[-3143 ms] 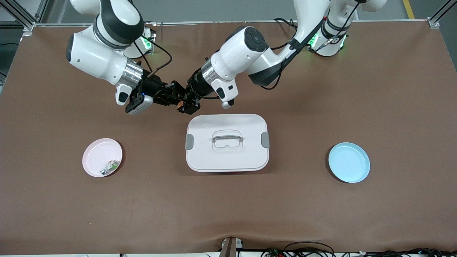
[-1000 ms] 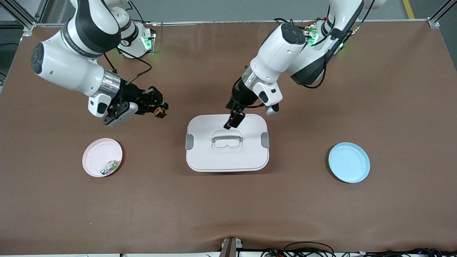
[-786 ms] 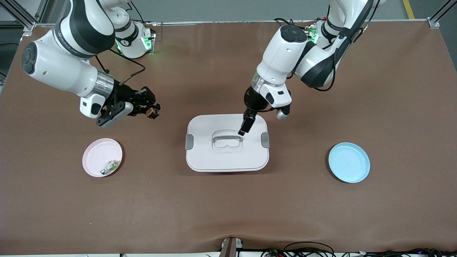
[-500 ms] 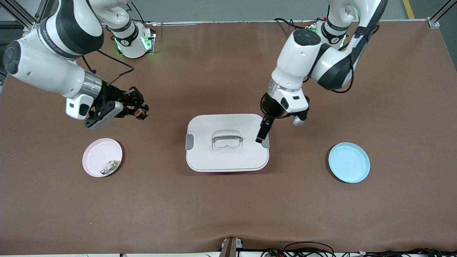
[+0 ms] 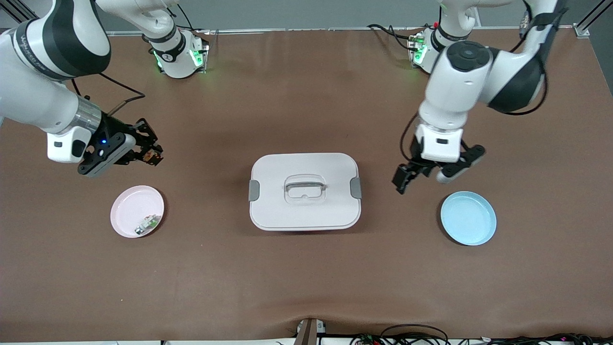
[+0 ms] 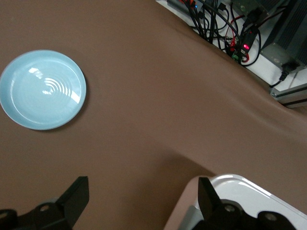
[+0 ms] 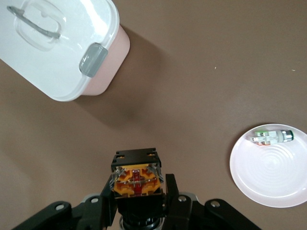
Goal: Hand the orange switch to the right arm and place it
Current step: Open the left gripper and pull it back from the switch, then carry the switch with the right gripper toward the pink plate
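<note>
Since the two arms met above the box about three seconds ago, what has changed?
The left gripper let go of the orange switch, opened, and swung over bare table near the blue plate. The right gripper, shut on the switch, carried it toward the pink plate. The white box, both plates and the green-white part stayed put.

White rounded arm shells, black joint bands, silver wrist rings, black cables, green base lights.

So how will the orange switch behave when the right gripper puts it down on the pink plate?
The orange switch, clamped in the right gripper, looks like stiff, blocky plastic, so it probably will not bend or roll. It seems small and light. On the glossy pink plate it may slide a little or tip over.
</note>
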Robot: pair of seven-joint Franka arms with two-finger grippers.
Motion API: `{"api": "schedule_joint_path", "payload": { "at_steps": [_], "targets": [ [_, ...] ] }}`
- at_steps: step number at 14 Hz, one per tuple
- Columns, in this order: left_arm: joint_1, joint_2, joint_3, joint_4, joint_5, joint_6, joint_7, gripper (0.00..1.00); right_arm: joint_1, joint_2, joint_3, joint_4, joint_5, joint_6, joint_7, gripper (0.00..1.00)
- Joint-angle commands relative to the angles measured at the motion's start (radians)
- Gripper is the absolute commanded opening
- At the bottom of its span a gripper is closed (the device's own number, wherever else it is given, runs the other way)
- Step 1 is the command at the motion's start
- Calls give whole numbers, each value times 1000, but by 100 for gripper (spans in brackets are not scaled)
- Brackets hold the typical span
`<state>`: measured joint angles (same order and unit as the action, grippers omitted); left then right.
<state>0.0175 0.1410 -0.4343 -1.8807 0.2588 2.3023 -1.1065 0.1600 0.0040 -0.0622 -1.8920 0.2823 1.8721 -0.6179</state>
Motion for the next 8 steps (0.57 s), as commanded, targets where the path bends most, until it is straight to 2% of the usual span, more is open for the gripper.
{"api": "schedule_joint_path", "payload": {
  "at_steps": [1,4,8],
  "targets": [
    [50,-9,-4,34,0,-35,59,100,-39,8,15,47,-61,-50,-51,0],
    [110,-9,-1,37,7,-40,221,100,-45,8,15,70,-161,-74,-112,0],
    [241,-1,-1,25,7,-40,540,100,-103,51,15,68,-176,-76,-298,0]
  ]
}}
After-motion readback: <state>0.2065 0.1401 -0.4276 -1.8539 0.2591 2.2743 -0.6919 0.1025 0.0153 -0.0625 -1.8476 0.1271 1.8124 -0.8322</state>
